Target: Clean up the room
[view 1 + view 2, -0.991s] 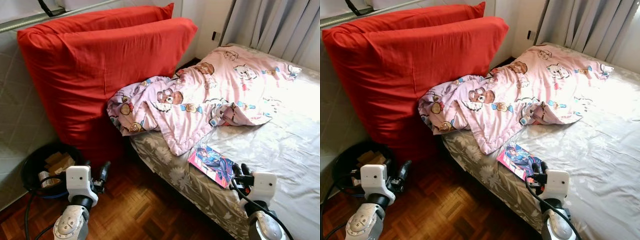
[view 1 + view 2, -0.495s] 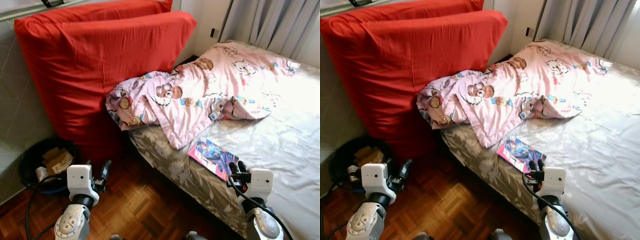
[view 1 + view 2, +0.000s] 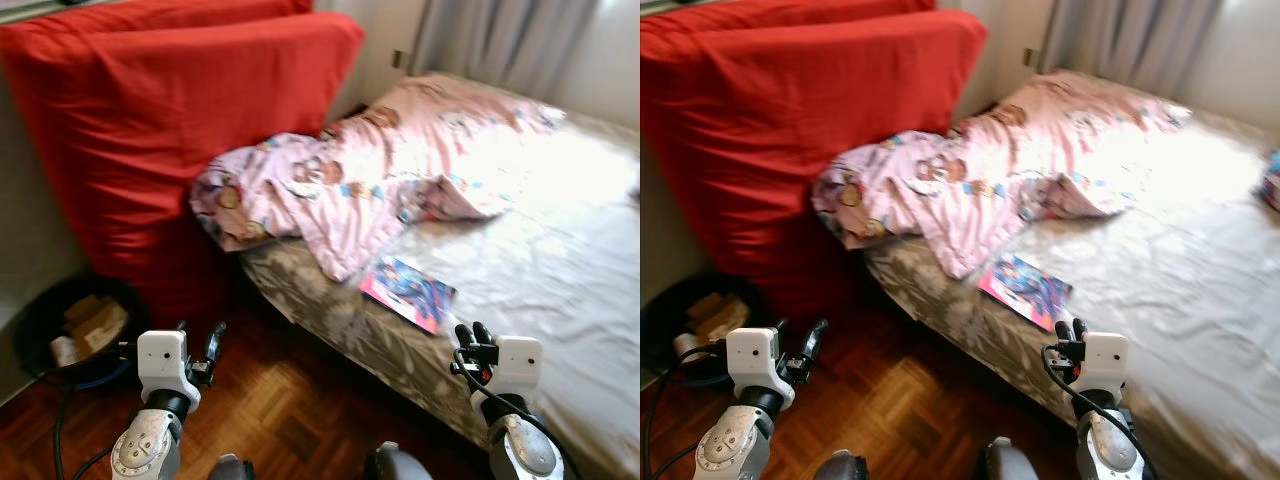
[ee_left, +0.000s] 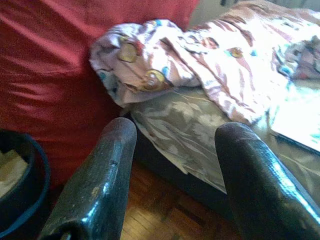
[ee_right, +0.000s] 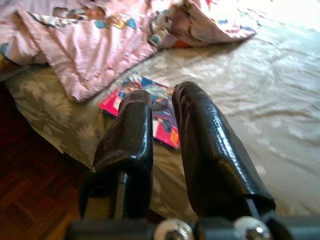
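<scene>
A crumpled pink blanket [image 3: 340, 190] with cartoon bears lies across the head of the bed [image 3: 560, 270], hanging partly over its side. A colourful magazine [image 3: 408, 292] lies flat on the grey sheet near the bed's edge. My right gripper [image 3: 470, 332] is low by that edge, just short of the magazine [image 5: 116, 100], fingers close together with nothing between them. My left gripper [image 3: 198, 335] hovers over the wooden floor beside the bed, open and empty, and its wrist view looks at the blanket [image 4: 200, 55].
Two big red cushions [image 3: 170, 120] lean against the wall left of the bed. A black basin [image 3: 60, 330] holding cardboard scraps sits on the parquet at the far left. Grey curtains [image 3: 500, 40] hang behind the bed. My feet [image 3: 232, 468] show at the bottom.
The whole picture has shifted left and blurred, so the camera moved; my feet have come into view. Both grippers have moved a little lower and nothing on the bed moved.
</scene>
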`<state>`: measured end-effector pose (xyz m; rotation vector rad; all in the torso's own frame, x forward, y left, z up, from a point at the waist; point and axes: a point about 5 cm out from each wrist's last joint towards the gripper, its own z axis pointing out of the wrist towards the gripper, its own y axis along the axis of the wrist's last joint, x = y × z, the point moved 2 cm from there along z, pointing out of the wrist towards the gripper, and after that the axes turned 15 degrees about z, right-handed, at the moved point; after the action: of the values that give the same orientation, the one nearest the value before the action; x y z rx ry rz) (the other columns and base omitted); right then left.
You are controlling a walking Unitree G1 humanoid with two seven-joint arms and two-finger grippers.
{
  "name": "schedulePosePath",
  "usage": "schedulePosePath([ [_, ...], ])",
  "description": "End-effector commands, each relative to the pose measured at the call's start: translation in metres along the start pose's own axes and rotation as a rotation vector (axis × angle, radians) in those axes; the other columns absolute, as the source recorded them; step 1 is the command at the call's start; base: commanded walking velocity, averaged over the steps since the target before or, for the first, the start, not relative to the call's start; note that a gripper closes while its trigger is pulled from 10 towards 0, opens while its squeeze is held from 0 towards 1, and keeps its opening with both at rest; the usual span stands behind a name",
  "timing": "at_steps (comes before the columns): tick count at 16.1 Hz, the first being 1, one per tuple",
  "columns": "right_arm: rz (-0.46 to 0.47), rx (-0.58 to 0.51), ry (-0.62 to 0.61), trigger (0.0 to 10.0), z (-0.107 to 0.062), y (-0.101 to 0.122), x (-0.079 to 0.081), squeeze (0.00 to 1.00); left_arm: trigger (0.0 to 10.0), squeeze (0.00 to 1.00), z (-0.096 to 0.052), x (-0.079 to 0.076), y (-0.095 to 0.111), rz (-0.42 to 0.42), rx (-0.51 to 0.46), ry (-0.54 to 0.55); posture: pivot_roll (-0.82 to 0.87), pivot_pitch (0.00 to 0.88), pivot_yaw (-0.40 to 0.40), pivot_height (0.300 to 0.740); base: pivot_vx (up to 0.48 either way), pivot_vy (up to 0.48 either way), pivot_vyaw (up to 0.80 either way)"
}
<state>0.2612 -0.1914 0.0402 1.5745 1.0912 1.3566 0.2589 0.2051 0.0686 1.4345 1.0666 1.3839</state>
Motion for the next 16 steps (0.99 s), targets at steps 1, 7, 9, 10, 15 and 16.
schedulePosePath([
  [1,0.006,0.025,-0.017,10.0,-0.0019,-0.006,-0.0029,0.0,10.0,0.0,-0.0013,-0.0029,-0.0009,-0.009,0.011,-0.016,-0.05,0.124,-0.034,0.655,0.0,0.0,0.0],
  [7,0.009,0.036,-0.006,10.0,-0.0008,-0.0086,-0.0006,0.0,10.0,0.0,-0.0014,-0.0059,-0.0009,-0.016,0.013,-0.029,-0.06,0.127,-0.035,0.655,0.0,0.0,0.0],
  [9,0.004,0.038,-0.008,10.0,-0.0008,-0.0087,-0.0008,0.0,10.0,0.0,-0.0018,-0.0069,-0.0014,-0.018,0.016,-0.032,-0.06,0.127,-0.036,0.655,0.0,0.0,0.0],
  [10,0.003,0.041,-0.01,10.0,-0.0006,-0.0092,-0.001,0.0,10.0,0.0,-0.0022,-0.0074,-0.0016,-0.02,0.018,-0.033,-0.06,0.129,-0.037,0.655,0.0,0.0,0.0],
  [15,0.012,0.043,0.028,10.0,-0.0004,-0.01,0.0053,0.0,10.0,0.0,-0.0021,-0.0105,-0.0016,-0.02,0.019,-0.039,-0.06,0.13,-0.038,0.655,0.0,0.0,0.0],
  [16,0.009,0.044,0.028,10.0,-0.0005,-0.0098,0.0056,0.0,10.0,0.0,-0.0022,-0.0104,-0.0017,-0.021,0.02,-0.038,-0.06,0.131,-0.038,0.655,0.0,0.0,0.0],
])
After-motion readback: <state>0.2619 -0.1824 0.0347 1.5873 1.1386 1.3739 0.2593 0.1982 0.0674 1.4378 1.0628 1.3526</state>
